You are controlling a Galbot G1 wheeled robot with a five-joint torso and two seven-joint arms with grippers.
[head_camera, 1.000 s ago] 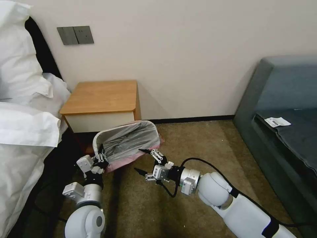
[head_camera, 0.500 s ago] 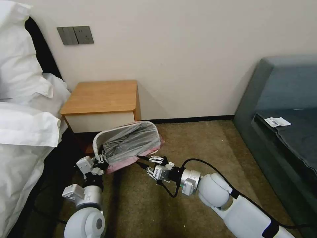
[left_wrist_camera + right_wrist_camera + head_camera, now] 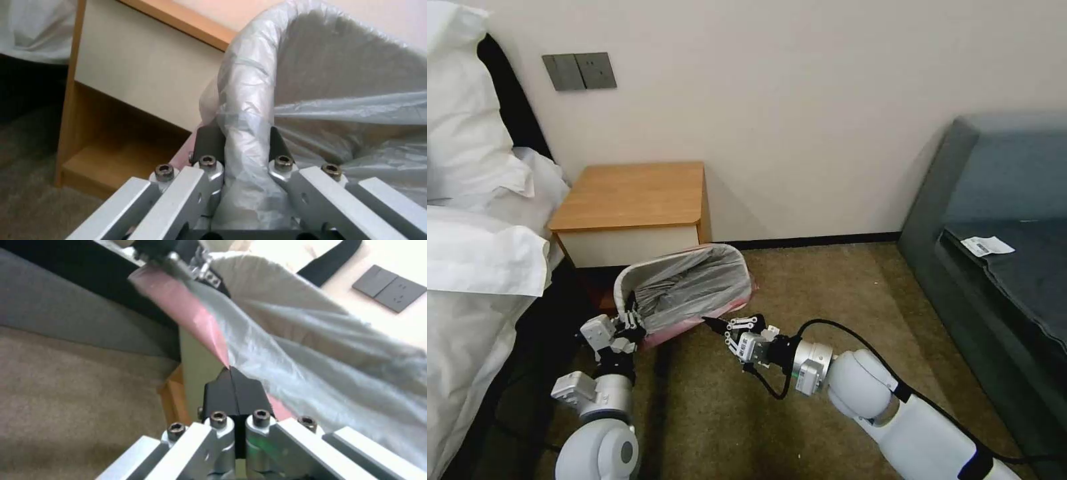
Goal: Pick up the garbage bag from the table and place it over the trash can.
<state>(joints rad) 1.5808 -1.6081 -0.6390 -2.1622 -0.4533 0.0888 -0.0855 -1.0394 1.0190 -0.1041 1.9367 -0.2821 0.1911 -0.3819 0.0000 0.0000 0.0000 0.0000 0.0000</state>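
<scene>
The grey garbage bag is draped over the trash can on the carpet in front of the table, its pink band hanging along the near rim. My left gripper is shut on the bag-covered rim at the can's left end; the left wrist view has one finger on each side of the wrapped rim. My right gripper is shut on the bag's pink band at the can's near side. The trash can shows a strip of pale wall below that band.
The bed with white bedding stands close on the left, beside my left arm. A dark grey sofa fills the right side, with a paper slip on it. Open carpet lies between the can and the sofa.
My right gripper, open a second ago, has shut on the bag's pink edge. The left gripper has kept its hold.
</scene>
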